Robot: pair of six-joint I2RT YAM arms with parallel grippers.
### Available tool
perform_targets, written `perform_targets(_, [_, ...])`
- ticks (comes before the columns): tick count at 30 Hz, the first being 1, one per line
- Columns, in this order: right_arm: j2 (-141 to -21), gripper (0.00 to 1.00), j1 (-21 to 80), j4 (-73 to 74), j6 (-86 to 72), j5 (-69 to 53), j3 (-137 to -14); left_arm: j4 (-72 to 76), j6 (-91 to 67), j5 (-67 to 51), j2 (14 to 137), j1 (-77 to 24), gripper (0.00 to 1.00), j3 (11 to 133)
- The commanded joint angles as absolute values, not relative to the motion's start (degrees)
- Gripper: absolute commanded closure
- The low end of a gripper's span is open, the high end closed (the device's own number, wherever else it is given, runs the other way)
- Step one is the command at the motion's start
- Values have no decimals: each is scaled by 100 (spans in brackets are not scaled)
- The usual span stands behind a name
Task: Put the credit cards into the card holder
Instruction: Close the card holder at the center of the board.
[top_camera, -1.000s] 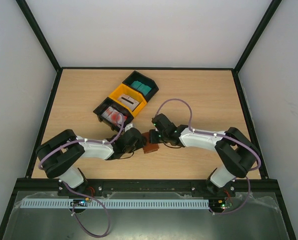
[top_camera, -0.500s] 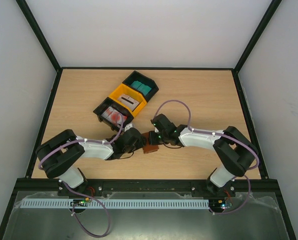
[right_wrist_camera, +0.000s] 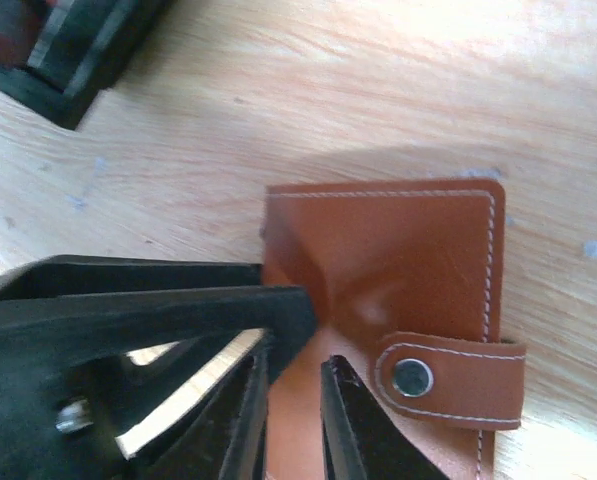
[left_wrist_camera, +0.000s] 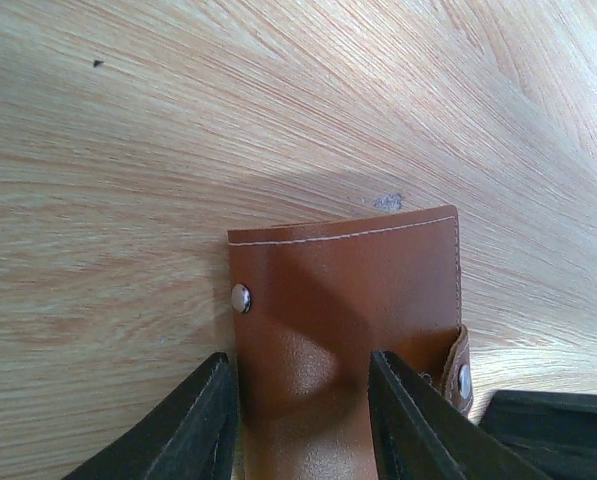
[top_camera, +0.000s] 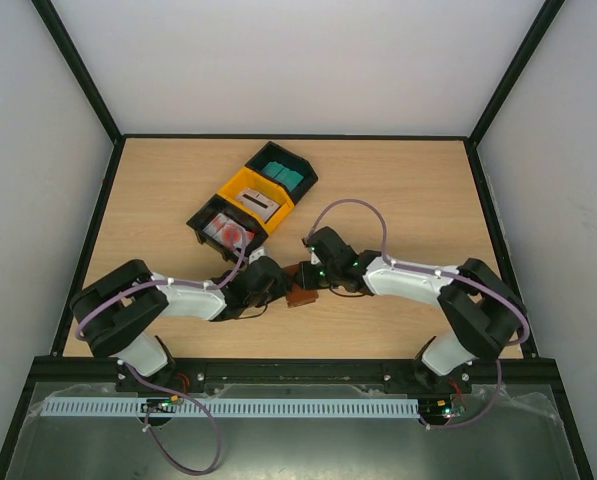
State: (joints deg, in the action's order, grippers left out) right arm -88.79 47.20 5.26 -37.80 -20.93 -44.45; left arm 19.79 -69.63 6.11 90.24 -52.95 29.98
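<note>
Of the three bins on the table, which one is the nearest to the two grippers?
The black bin with white-and-red cards, at the near-left end of the row. The yellow bin sits in the middle, and the black bin with teal cards is farthest.

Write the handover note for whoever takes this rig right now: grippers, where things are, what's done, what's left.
Left gripper: fingers straddle the brown card holder, which lies on the table; whether it grips is unclear.
Right gripper: jaws nearly closed at the holder's edge, beside its snap strap; grip unclear.
Cards: teal cards in the far black bin, a grey card in the yellow bin, white-and-red cards in the near black bin.
Done: both arms are at the holder; no card is visibly in it.
Left: open the holder, then fetch the cards and slot them in.
</note>
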Motion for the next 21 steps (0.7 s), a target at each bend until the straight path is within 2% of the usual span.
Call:
perform_targets(1, [-8282,81,4693,494,-3798,-1746,-4440,557,-6987,283,9264,-5337,61,2645])
perform_targets(4, [-8172,79,4699,688,-3783,-1421,-4447,586,-6986,259,9273,-5335,61,2638])
perform_targets(9, [-8336,79,4694,987,-3810,-948,-4464,641,-6974,238,9311,-5338,61,2652])
perform_targets(21, [-8918,89,4693,902,-3921,-1186,-4482,667,-6987,194,9418,-5336,61,2673])
